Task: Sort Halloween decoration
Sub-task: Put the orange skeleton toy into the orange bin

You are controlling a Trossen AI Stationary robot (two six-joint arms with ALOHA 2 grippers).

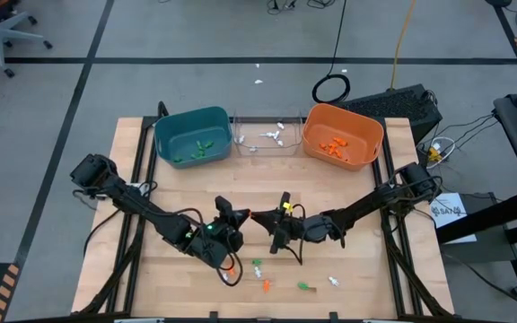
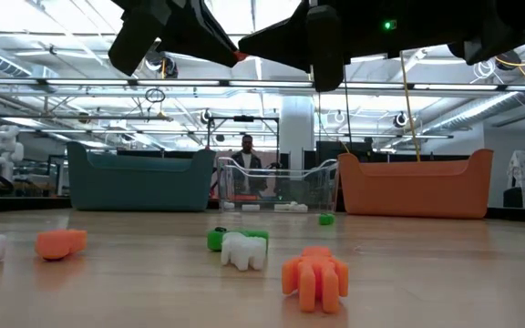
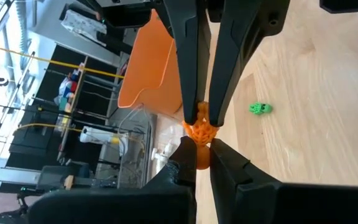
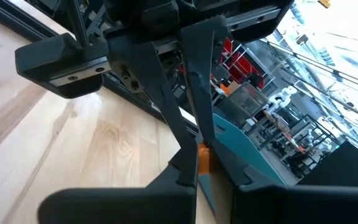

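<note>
above the worktop (image 1: 348,269), left hand (image 3: 197,163) and right hand (image 3: 199,115) are both pinching one orange trinket (image 3: 199,132), well short of the orange bin (image 1: 343,136).

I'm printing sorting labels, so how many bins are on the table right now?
3, in a row along the far edge of the table: the teal bin on the left, the clear bin in the middle, the orange bin on the right. None seems hidden.

Left gripper (image 1: 243,215) and right gripper (image 1: 260,216) — fingertips meeting mid-table, both pinched closed
</note>
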